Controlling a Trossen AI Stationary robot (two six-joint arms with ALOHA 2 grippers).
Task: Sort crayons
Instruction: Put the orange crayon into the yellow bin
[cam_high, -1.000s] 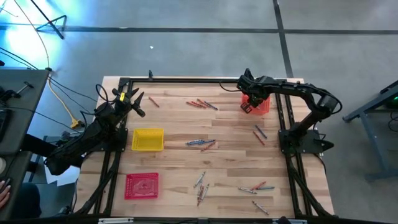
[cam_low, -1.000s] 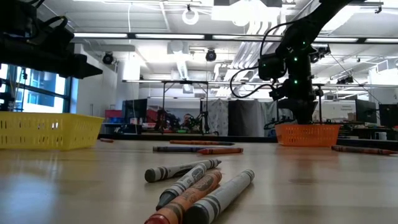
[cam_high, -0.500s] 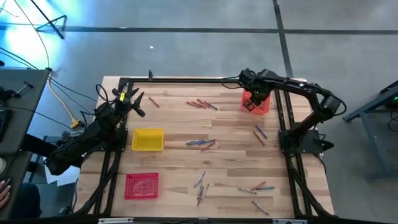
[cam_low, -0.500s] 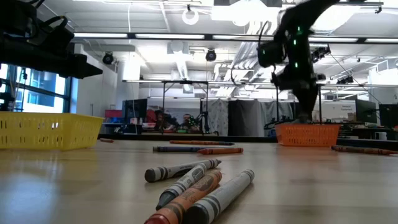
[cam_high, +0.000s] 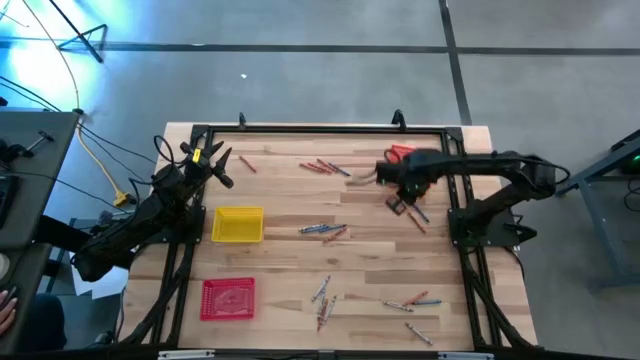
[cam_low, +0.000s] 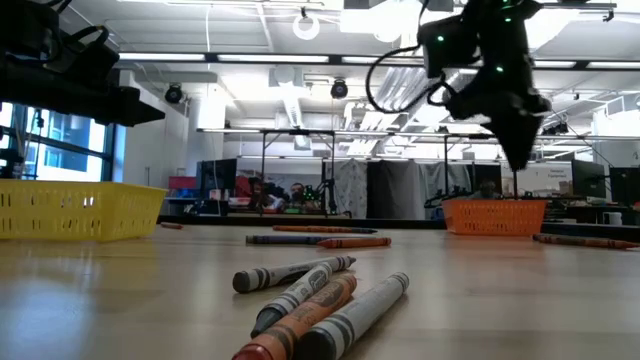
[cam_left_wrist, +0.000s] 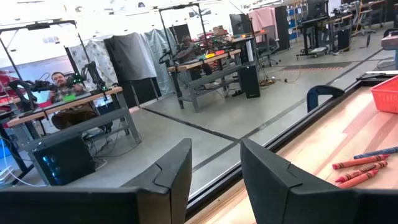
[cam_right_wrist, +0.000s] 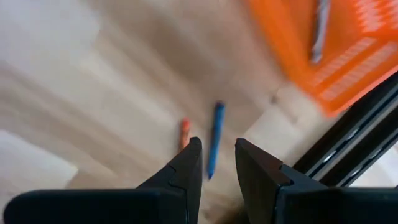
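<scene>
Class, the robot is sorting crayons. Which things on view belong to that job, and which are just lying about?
Belonging to the job:
crayons
yellow tray
red tray
orange tray
right gripper

Just lying about:
yellow cable
benches beyond the table

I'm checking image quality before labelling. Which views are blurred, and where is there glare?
Right wrist view: motion-smeared, with the orange tray and the blue crayon soft-edged. Low view: the right gripper is slightly blurred and the nearest crayons look soft. High view: blue glare at the upper left corner. Left wrist view: sharp, though the bright room behind looks washed out.
</scene>
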